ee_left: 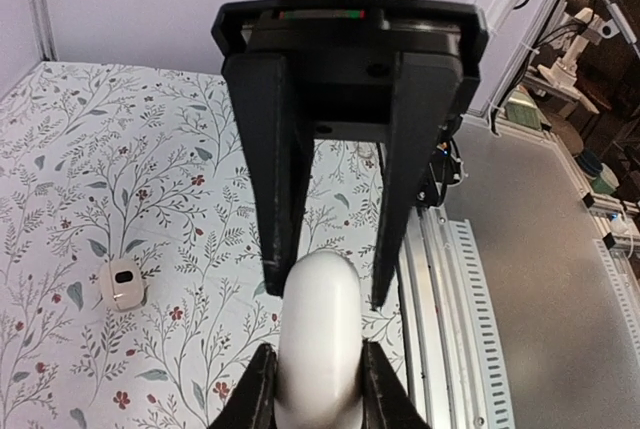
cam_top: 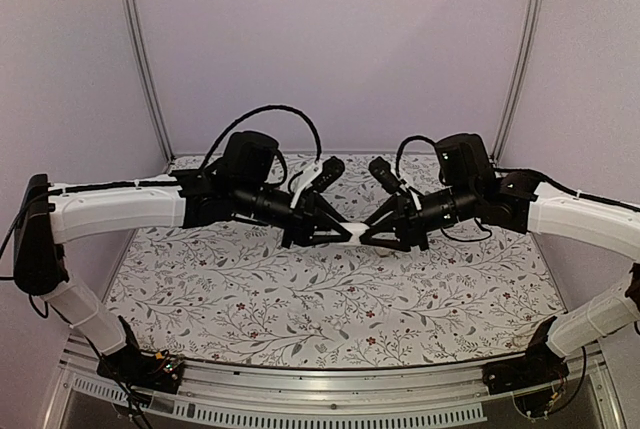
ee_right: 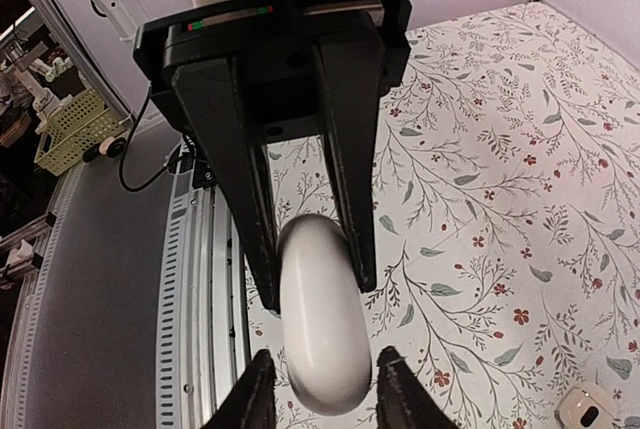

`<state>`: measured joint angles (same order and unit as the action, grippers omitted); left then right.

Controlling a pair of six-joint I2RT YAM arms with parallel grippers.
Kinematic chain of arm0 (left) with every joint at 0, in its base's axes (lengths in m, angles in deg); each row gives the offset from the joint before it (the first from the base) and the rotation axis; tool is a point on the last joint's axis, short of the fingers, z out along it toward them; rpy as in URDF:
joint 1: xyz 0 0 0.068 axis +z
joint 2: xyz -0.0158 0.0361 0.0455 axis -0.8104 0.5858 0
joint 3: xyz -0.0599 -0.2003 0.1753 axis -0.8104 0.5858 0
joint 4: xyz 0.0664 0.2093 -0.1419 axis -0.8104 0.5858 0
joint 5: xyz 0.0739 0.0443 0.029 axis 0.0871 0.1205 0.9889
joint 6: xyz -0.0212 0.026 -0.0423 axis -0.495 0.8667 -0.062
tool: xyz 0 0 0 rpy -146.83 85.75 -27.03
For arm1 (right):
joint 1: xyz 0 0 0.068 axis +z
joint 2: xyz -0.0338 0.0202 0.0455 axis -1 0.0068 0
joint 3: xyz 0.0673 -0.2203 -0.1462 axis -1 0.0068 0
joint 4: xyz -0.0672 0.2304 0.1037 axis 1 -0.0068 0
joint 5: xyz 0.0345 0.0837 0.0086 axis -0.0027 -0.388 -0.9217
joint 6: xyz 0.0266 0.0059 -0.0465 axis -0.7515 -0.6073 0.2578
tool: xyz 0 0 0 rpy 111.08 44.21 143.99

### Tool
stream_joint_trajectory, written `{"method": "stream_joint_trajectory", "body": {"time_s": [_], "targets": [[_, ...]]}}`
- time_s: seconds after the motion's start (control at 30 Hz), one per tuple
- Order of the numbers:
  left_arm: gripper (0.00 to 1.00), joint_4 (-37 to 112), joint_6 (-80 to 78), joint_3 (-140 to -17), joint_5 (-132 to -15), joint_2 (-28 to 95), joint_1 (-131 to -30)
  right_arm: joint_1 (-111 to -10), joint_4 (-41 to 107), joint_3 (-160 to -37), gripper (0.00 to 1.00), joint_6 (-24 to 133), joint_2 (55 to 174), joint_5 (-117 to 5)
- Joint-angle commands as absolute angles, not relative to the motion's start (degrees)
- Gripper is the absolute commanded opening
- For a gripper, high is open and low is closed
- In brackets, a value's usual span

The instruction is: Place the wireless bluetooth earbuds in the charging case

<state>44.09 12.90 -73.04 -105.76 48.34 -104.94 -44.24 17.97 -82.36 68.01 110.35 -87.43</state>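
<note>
A plain glossy white oval charging case [cam_top: 350, 228] hangs in mid-air above the floral table, between the two grippers that meet tip to tip. My left gripper [ee_left: 318, 389] is shut on its near end, both fingers pressed against its sides [ee_left: 318, 319]. My right gripper [ee_right: 327, 394] stands open around the other end of the case [ee_right: 322, 329], with a narrow gap at each fingertip. A small white piece with a dark spot lies on the table below. It also shows at the right wrist view's lower right corner [ee_right: 590, 411].
The floral tablecloth [cam_top: 330, 299] covers the table. A slotted aluminium rail [ee_left: 450, 289] runs along the near edge. Lilac walls and metal posts [cam_top: 140, 49] close in the back and sides. A yellow-green basket [ee_right: 75, 129] stands off the table.
</note>
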Motion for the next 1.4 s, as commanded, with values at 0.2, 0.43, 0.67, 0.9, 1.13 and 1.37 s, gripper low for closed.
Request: {"method": "stream_joint_trajectory", "body": {"time_s": [0.2,0.43,0.67,0.9,1.13,1.37], "targets": [[0.06,22.7,5.6,-66.0,-106.6,42.7,-105.7,-45.5,31.2,-76.7,0.53,61.7,104.0,-89.9],[0.05,17.5,4.8,-64.7,-107.0,41.8,-106.6,-45.5,35.0,-76.5,0.51,59.1,104.4,-93.1],[0.04,16.8,5.1,-64.6,-105.9,42.0,-107.8,-45.5,38.2,-76.6,0.46,57.3,104.8,-95.8],[0.03,15.2,4.2,-64.6,-105.7,42.3,-108.2,-45.4,38.2,-77.2,0.26,57.1,105.8,-97.2],[0.09,15.8,4.3,-64.9,-104.4,42.9,-108.3,-45.4,37.7,-76.9,0.05,57.6,104.9,-96.6],[0.46,20.4,5.9,-66.4,-101.2,42.7,-108.3,-45.0,34.6,-76.9,0.00,60.2,104.0,-93.8]]}}
